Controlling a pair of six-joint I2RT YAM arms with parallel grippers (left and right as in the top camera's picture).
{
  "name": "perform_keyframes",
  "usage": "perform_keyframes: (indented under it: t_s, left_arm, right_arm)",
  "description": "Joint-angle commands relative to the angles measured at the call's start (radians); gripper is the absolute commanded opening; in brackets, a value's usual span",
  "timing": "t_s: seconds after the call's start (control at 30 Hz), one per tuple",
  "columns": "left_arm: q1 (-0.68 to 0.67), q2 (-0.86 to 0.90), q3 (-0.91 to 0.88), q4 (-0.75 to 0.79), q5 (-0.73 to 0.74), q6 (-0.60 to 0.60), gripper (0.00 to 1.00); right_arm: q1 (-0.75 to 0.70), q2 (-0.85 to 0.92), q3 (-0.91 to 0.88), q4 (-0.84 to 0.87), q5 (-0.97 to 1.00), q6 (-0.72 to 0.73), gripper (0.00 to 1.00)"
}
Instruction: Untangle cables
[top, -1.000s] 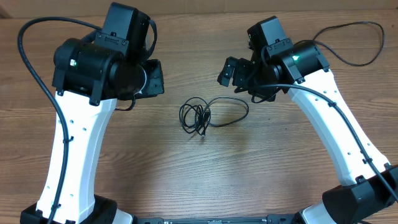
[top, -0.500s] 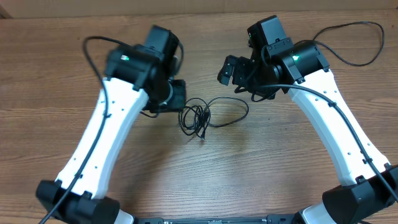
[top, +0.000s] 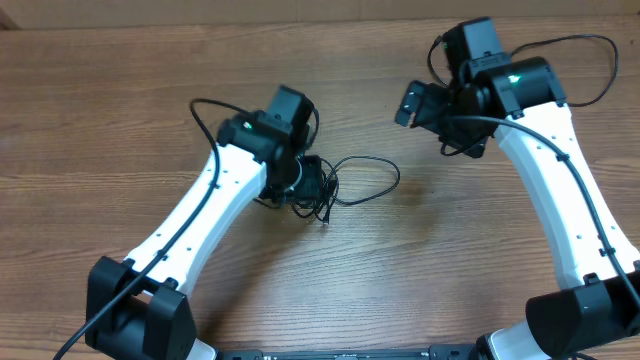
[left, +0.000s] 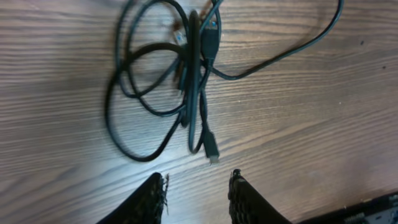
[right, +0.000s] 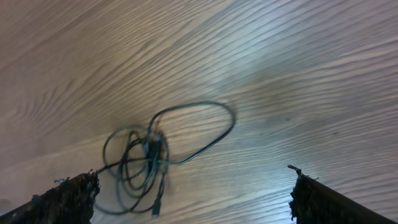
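Right, from my seat the wooden table (top: 100, 120) fills every view. My left arm (top: 200, 215) reaches in to the table's middle, while the right arm (top: 560, 170) stands off toward the far right. The right gripper (right: 193, 175) hangs well above the wood with its fingers spread wide, holding and touching nothing. The left gripper (left: 197, 179) sits low over the cables (left: 180, 81), its fingers (left: 155, 190) parted by a modest gap and gripping nothing; I can't tell whether the tips touch the wood. Those cables lie at mid-table as a loose tangle of thin black loops, one long loop trailing toward the right arm's side. A small plug (left: 212, 152) lies just ahead of the left gripper's gap.
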Motion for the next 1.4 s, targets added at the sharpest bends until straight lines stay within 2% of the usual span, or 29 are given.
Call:
perform_keyframes:
  t_s: [0.0,0.1,0.2,0.57,0.93,1.17,1.37]
  left_arm:
    - [-0.028,-0.003,-0.06,0.061,0.022,-0.055,0.33]
    - [-0.039,-0.003,-0.094,0.115,0.01,-0.107,0.3]
    - [-0.038,-0.003,-0.116,0.119,-0.055,-0.164,0.31]
    - [-0.039,-0.003,-0.127,0.131,-0.097,-0.162,0.38]
    - [-0.053,-0.003,-0.175,0.186,-0.079,-0.187,0.36]
    - [-0.053,-0.002,-0.182,0.196,-0.076,-0.187,0.31]
    - [-0.053,-0.002,-0.182,0.209,-0.075,-0.187,0.21]
  right_arm:
    - [-0.002,-0.005,-0.043,0.008,0.011,-0.008,1.0]
    - [-0.002,-0.003,-0.081,0.016,0.011,-0.008,1.0]
    - [-0.002,-0.001,-0.112,0.018,0.011,-0.008,1.0]
    - [-0.002,0.001,-0.123,0.027,0.015,-0.008,1.0]
    - [0.0,0.001,-0.123,0.018,0.01,-0.008,1.0]
    - [0.0,0.001,-0.123,0.016,0.009,-0.008,1.0]
    - [0.0,0.001,-0.123,0.014,0.01,-0.008,1.0]
